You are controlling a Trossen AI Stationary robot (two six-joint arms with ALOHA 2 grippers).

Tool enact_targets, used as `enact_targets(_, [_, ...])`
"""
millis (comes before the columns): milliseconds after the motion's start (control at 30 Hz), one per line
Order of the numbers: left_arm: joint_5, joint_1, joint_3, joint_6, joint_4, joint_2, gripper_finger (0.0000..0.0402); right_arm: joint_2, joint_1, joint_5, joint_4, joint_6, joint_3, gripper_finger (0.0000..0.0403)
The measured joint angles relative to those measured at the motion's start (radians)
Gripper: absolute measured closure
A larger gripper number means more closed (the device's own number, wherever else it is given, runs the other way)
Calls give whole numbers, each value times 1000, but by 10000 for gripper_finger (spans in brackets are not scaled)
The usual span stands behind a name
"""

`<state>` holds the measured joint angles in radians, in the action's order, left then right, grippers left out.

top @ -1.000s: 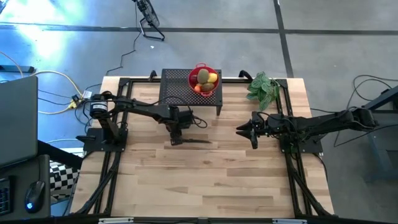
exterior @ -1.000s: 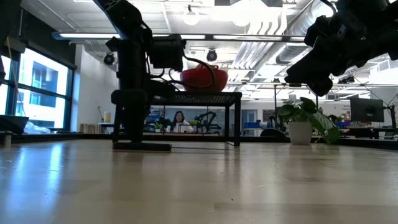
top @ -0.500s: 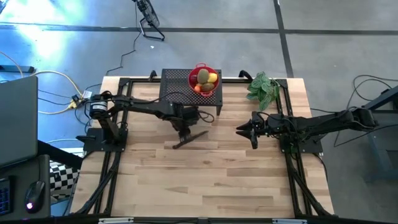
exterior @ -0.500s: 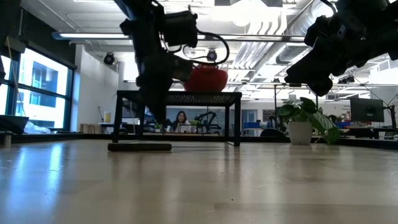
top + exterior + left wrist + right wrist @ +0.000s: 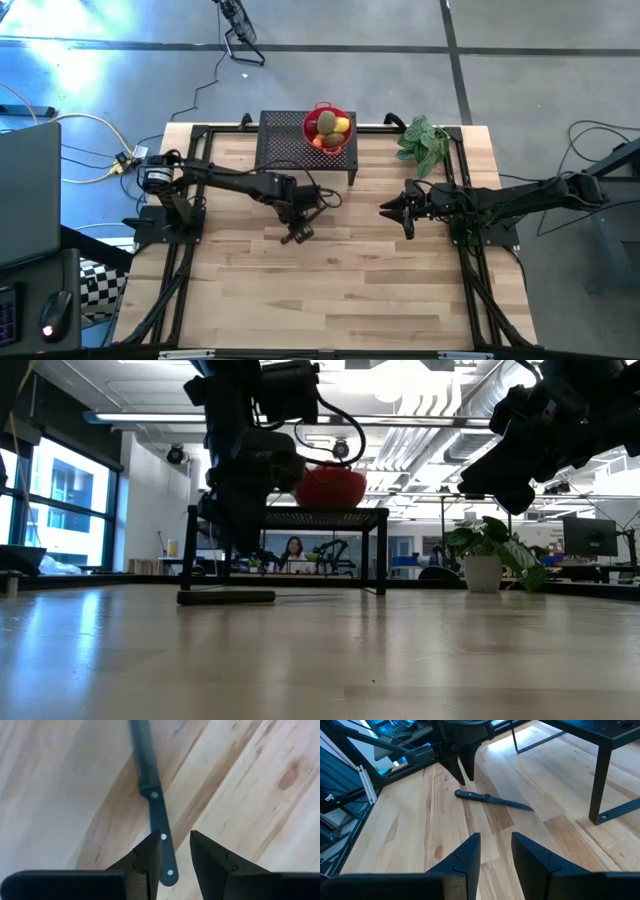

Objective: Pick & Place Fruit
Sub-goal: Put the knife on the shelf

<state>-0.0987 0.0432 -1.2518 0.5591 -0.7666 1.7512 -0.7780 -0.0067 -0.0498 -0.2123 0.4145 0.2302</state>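
High view takes in the whole wooden tabletop (image 5: 330, 290), with a dark metal frame along its edges. At the far side stands a black mesh rack (image 5: 285, 140) on thin legs, and on its top sits a red bowl (image 5: 309, 122) holding the fruit (image 5: 331, 127): a brown-green kiwi, a yellow lemon and small orange pieces can be made out, all heaped together inside the bowl. Just beside the rack, toward the right arm's side, lies a green leafy bunch (image 5: 424, 141).

Next come the two dark arms. The left arm reaches across to the middle of the tabletop in front of the rack, its left pincer (image 5: 297, 228) pointing down above the knife (image 5: 300, 232). In the left wrist view the fingers (image 5: 147, 862) stand a narrow gap apart with nothing between them; the riveted handle end of the knife lies flat on the wood underneath, showing in the gap and against one finger. The low view shows the knife resting on the tabletop, the pincer clear above it. The right arm waits near the leafy bunch, raised off the wood, its right pincer (image 5: 386, 209) also narrowly parted and empty, facing the left arm.

Far behind the tabletop, in the low view, a person (image 5: 294, 552) sits in the room.
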Motion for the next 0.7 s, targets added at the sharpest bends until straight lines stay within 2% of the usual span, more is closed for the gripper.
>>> enact_targets(367, [4, -3, 0, 70, 5, 0, 297, 0, 0, 0, 0, 0, 0, 300])
enact_targets(700, [100, -4, 0, 90, 6, 0, 205, 0, 0, 0, 2, -1, 0, 300])
